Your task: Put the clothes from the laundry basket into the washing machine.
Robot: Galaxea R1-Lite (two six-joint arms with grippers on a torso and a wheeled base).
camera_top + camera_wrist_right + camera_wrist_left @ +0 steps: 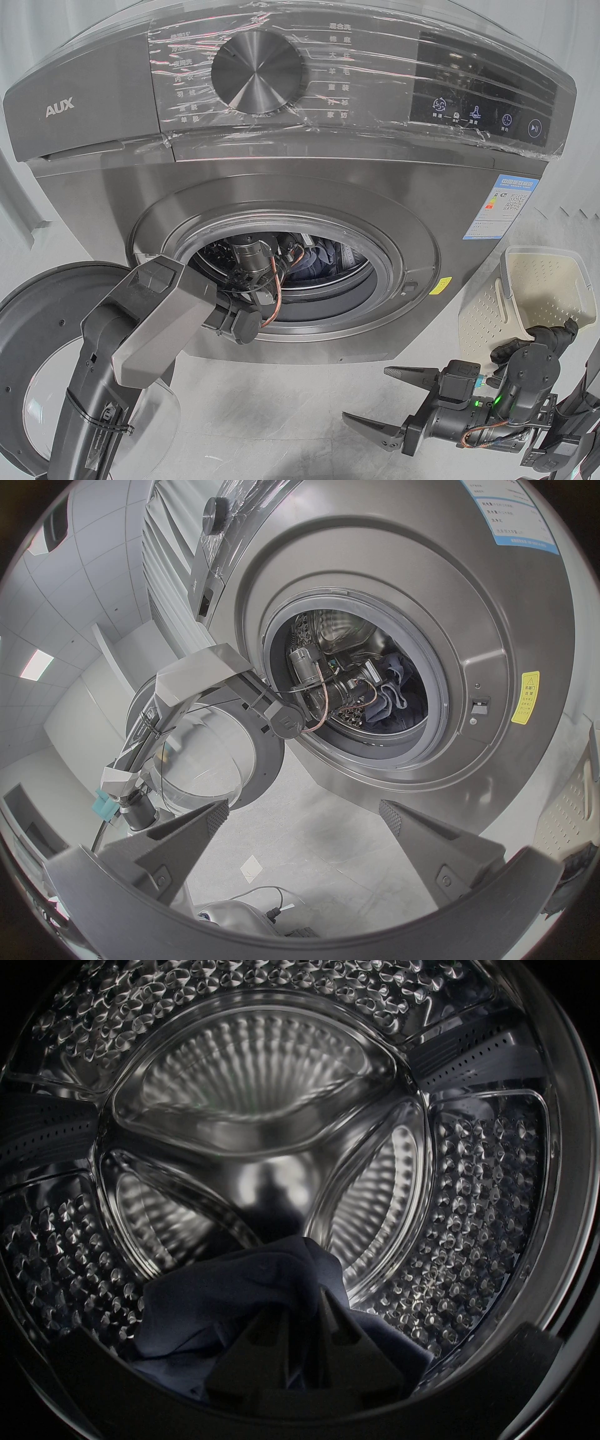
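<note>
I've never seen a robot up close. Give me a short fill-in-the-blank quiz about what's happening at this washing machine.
1. The left gripper is inside the ____ of the washing machine.
2. It is shut on a dark ____ garment.
3. The right gripper, outside above the floor, has its jaws ____.
4. The cream laundry basket stands on the robot's ____ side.

Missing words: drum; blue; open; right.

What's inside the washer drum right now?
In the drum, the left gripper is shut on a dark blue garment, which drapes down onto the lower drum wall. Anything under the cloth is covered. The rest of the drum shows bare metal.
</note>
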